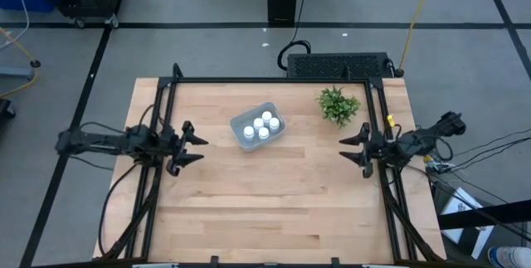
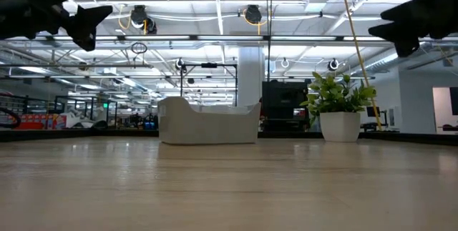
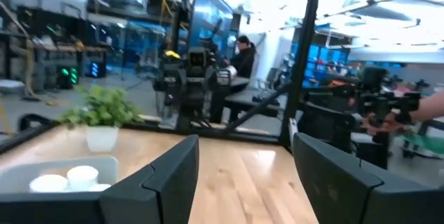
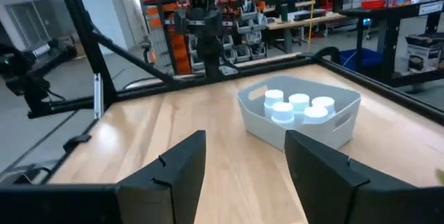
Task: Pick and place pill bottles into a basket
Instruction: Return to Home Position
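The pale blue-grey basket [image 1: 258,125] stands on the table's far middle, and several white pill bottles [image 1: 261,125] stand upright inside it. They also show in the right wrist view [image 4: 295,106], and the basket shows in the low view [image 2: 207,121]. My left gripper [image 1: 192,147] hovers open and empty at the table's left side, well above the top. My right gripper [image 1: 354,148] hovers open and empty at the table's right side. Both point toward the table's middle.
A small green plant in a white pot [image 1: 338,104] stands at the far right, beside the basket. A black frame [image 1: 274,80] runs along the table's far, left and right edges. A person [image 3: 243,57] sits beyond the table in the left wrist view.
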Tool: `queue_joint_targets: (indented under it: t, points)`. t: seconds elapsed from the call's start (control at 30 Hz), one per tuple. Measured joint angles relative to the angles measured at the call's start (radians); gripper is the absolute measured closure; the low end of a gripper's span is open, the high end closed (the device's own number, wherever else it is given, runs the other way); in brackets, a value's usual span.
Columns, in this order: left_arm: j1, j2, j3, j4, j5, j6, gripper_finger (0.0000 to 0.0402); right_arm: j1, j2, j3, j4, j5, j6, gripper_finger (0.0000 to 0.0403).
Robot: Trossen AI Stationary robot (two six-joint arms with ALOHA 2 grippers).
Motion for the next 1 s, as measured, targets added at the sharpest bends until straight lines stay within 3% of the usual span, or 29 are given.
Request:
queue_joint_targets:
  t: [0.2, 0.4, 0.53, 0.7, 0.8, 1.0]
  points:
    - [0.063, -0.134, 0.000, -0.148, 0.008, 0.003, 0.0162, 0.000, 0.000, 0.111, -0.151, 0.000, -0.010, 0.0211]
    - [0.124, -0.152, 0.001, -0.134, 0.093, 0.018, 0.0163, 0.000, 0.000, 0.056, -0.199, -0.011, 0.079, 0.0211]
    - [0.146, -0.150, 0.000, -0.157, 0.180, -0.020, 0.0163, 0.000, 0.001, -0.023, -0.027, -0.053, 0.054, 0.0211]
    - [0.147, -0.150, 0.000, -0.157, 0.210, -0.027, 0.0162, 0.000, 0.000, -0.167, 0.255, -0.109, 0.038, 0.0211]
    - [0.147, -0.149, 0.000, -0.156, 0.211, -0.032, 0.0162, 0.000, 0.021, -0.178, 0.275, -0.180, 0.013, 0.0211]
    - [0.144, -0.148, 0.000, -0.164, 0.214, -0.033, 0.0162, 0.000, 0.023, -0.178, 0.279, -0.180, -0.114, 0.0211]
